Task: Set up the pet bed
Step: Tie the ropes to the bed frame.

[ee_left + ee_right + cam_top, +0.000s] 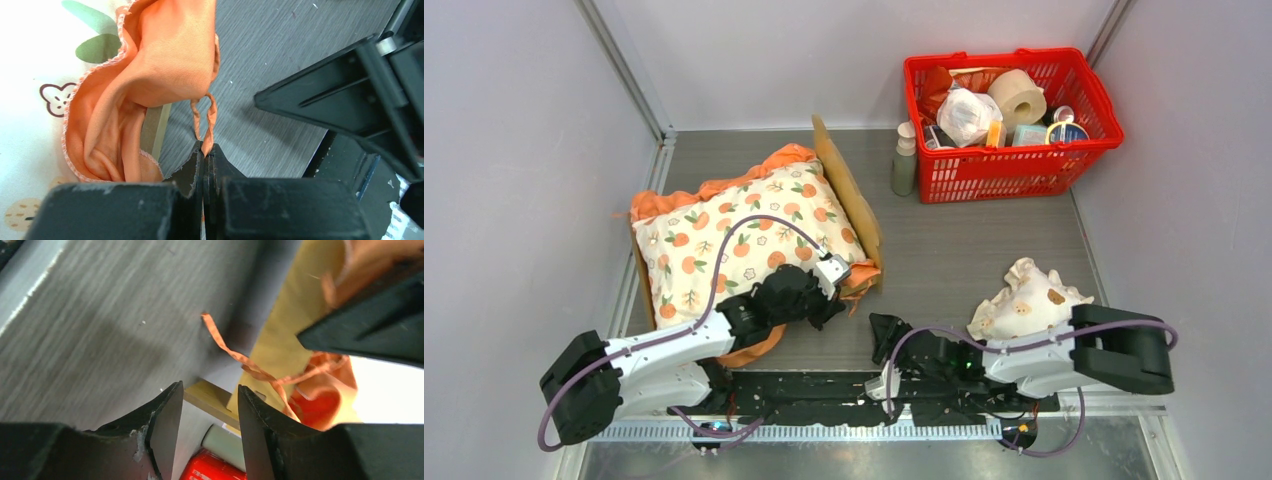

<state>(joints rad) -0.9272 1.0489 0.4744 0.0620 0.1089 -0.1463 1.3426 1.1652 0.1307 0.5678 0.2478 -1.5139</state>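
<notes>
While the left pincer (pixel 205 150) is pressed together on a thin orange tie (pixel 207 137) trailing from the cushion (pixel 744 235), the right pincer (pixel 207 405) stands spread just off the pet bed (pixel 852 200) corner, gripping nothing. The bed sits left of centre on the worktop (pixel 964 250), its headboard upright, with the puffy cushion on it. Smart play: draw that slippery satin ribbon gently, steady the smooth cardboard frame, and don't drag the cushion askew.

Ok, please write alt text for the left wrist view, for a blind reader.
The left gripper is shut on a thin orange tie of the cushion's orange ruffle, above the grey table. A black arm part is at right.
</notes>
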